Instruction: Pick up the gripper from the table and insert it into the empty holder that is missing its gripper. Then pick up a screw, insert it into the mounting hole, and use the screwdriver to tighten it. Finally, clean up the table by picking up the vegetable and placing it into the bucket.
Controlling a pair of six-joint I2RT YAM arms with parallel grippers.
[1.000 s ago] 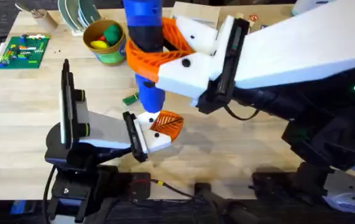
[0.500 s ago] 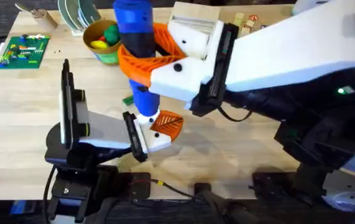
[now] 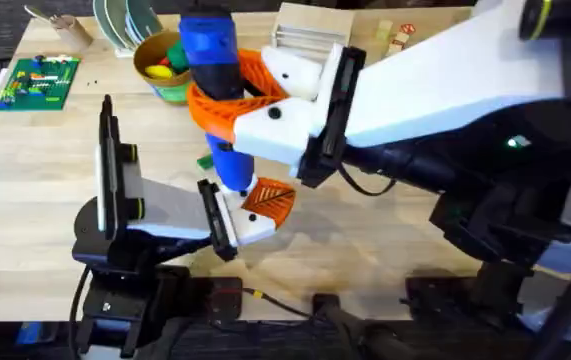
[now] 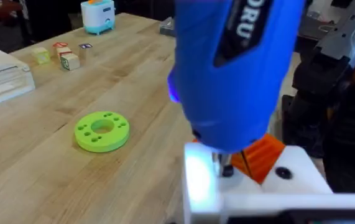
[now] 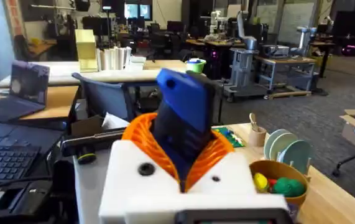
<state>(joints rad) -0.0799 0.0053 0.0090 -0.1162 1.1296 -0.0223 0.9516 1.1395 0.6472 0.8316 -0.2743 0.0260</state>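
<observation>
Screwdriver (image 3: 217,70) stood upright in the right tool (image 3: 227,100), bit down on the holder (image 3: 250,222) at the counter's (image 3: 35,170) near-middle.

At the far left edge lay a green circuit board (image 3: 37,80), with bare wood below it. The left tool (image 3: 255,215) had the orange gripper (image 3: 270,200) seated on it. A dark green vegetable (image 3: 206,160) lay just behind, beside the screwdriver. The bucket (image 3: 168,68) stood at the far edge, toys inside. A lime disc (image 4: 102,130) lay apart on open wood. The right arm (image 3: 435,90) crossed the counter's right half.
</observation>
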